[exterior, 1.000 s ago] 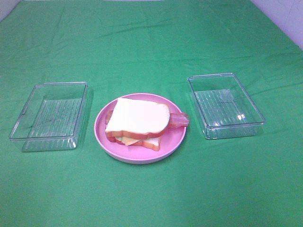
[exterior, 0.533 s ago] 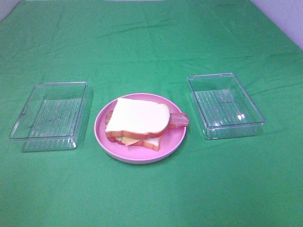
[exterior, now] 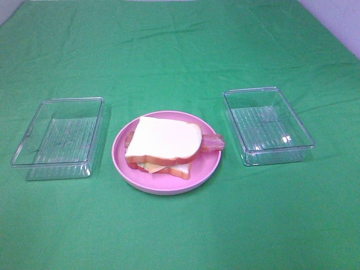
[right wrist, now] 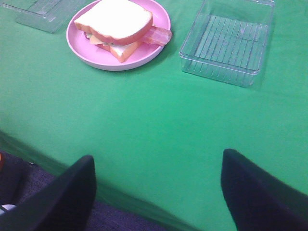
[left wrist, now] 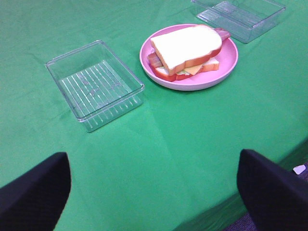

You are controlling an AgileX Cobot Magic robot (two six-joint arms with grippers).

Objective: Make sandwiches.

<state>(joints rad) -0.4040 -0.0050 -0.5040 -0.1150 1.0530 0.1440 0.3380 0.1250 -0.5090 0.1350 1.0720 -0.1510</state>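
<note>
The sandwich [exterior: 163,145] lies on the plate [exterior: 121,157], which sits at the middle of the tabletop [exterior: 180,50]; a bacon strip [exterior: 212,143] juts out of the stack toward the right (over the plate's rim); one tray [exterior: 58,138] lies just left of the plate, the other tray [exterior: 267,125] to its right, a little farther back; both pincers hang off the tabletop's near edge, well apart from everything.
</note>
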